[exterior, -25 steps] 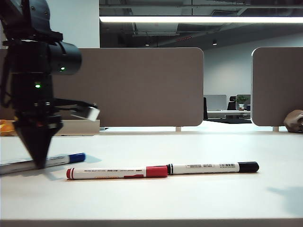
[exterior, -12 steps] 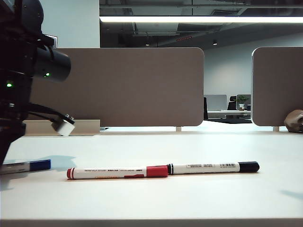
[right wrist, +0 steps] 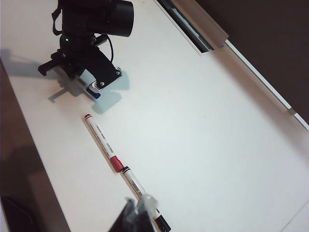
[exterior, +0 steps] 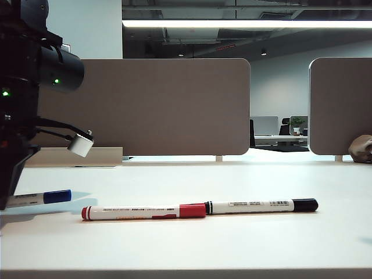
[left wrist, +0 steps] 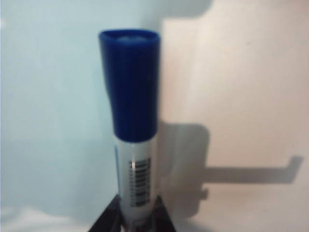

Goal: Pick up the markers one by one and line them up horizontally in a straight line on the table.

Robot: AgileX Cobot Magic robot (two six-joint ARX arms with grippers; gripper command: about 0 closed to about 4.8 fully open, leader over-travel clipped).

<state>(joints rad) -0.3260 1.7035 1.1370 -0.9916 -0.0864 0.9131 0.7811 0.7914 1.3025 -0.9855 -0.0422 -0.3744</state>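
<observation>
The blue-capped marker (left wrist: 130, 87) points away from my left gripper (left wrist: 136, 222), which is shut on its white barrel. In the exterior view that marker (exterior: 43, 198) sticks out to the right of the left gripper (exterior: 4, 203) at the far left, low over the table (exterior: 232, 244), slightly tilted. The red marker (exterior: 143, 211) and the black marker (exterior: 261, 205) lie end to end in one line at the middle. My right gripper (right wrist: 137, 217) is shut and empty, above the black marker (right wrist: 137, 186); the exterior view does not show it.
Grey-brown divider panels (exterior: 157, 104) stand along the table's far edge. A brownish lump (exterior: 361, 149) sits at the back right. In the right wrist view the table's near edge (right wrist: 34, 159) runs close beside the red marker (right wrist: 102, 141).
My left gripper has carried the blue marker leftward, away from the red marker's end, and its wrist has rolled. The red and black markers have not moved.
</observation>
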